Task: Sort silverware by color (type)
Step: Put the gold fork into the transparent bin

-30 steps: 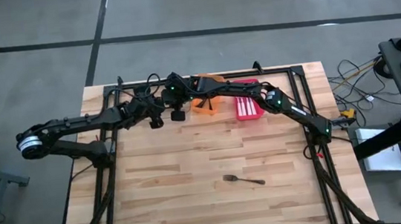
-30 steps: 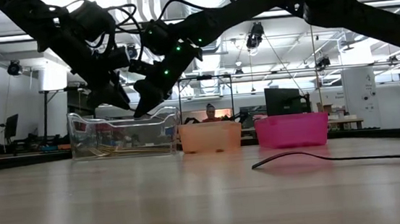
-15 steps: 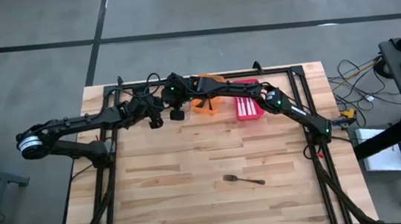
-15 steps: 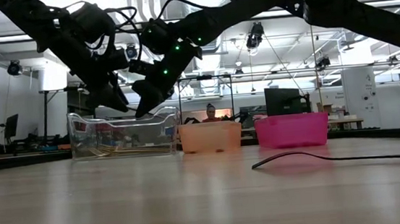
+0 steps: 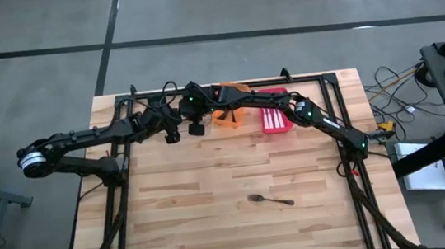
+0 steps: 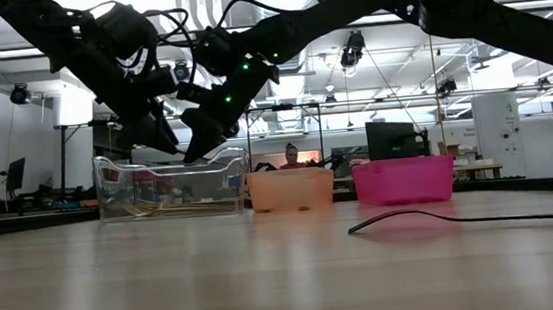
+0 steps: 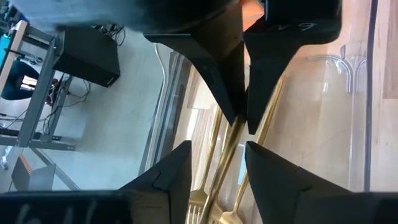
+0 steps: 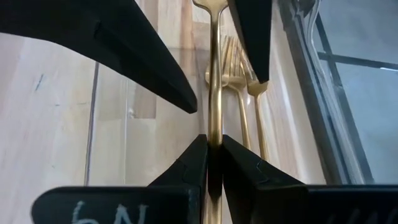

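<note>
My right gripper (image 8: 214,138) is shut on a gold fork (image 8: 214,74) above the clear bin (image 6: 169,189) at the table's far side. My left gripper (image 7: 217,146) is open, with one finger on each side of that same fork (image 7: 235,140), apart from it. More gold forks (image 8: 245,106) lie flat on the bin's floor below. In the high view the two grippers meet at the far left centre, left (image 5: 172,135) and right (image 5: 196,128). A black fork (image 5: 270,199) lies flat on the table near the front. My right gripper pinches the gold fork's slim handle (image 8: 214,127) between its two fingers, which lie along it. The fork reaches forward past the fingertips, slanting down toward the bin, and is lifted clear of the forks below.
An orange bin (image 6: 290,189) and a red bin (image 6: 404,179) stand in a row to the right of the clear bin along the far edge. The wooden table (image 5: 212,183) in front of them holds only the black fork (image 6: 443,219).
</note>
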### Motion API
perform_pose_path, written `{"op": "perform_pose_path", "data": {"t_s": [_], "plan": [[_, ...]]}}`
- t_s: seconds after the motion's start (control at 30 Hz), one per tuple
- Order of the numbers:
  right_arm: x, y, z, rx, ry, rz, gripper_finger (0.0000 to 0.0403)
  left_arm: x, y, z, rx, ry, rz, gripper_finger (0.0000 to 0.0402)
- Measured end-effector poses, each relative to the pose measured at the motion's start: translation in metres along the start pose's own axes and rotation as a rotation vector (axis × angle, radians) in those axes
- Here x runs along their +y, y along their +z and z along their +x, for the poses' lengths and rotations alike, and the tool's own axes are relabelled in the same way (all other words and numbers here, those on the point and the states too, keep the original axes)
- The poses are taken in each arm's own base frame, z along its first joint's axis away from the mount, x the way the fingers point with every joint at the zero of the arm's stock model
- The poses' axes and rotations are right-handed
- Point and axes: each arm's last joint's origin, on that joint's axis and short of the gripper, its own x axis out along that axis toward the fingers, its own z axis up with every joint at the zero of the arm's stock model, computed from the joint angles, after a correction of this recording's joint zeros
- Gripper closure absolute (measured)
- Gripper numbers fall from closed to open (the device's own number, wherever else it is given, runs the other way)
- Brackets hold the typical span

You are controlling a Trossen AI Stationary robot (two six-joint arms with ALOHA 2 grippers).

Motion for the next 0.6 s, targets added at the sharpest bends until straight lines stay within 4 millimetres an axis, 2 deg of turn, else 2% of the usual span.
{"op": "perform_pose_path", "data": {"t_s": [0.3,0.43,0.6], "plan": [[0.0003,0.0001,0.0000,-0.003,0.010,0.020,0.0375,0.0009,-0.0010,0.0005,0.005,0.002,0.012,0.0278],[-0.0016,0.0002,-0.0001,0.010,-0.051,-0.020,0.0375,0.0027,0.0014,-0.0018,0.009,-0.011,-0.041,0.0280],[-0.0023,-0.0003,-0.0030,0.067,-0.135,-0.122,0.0375,0.0033,0.0029,-0.0039,0.026,-0.039,-0.044,0.0250]]}}
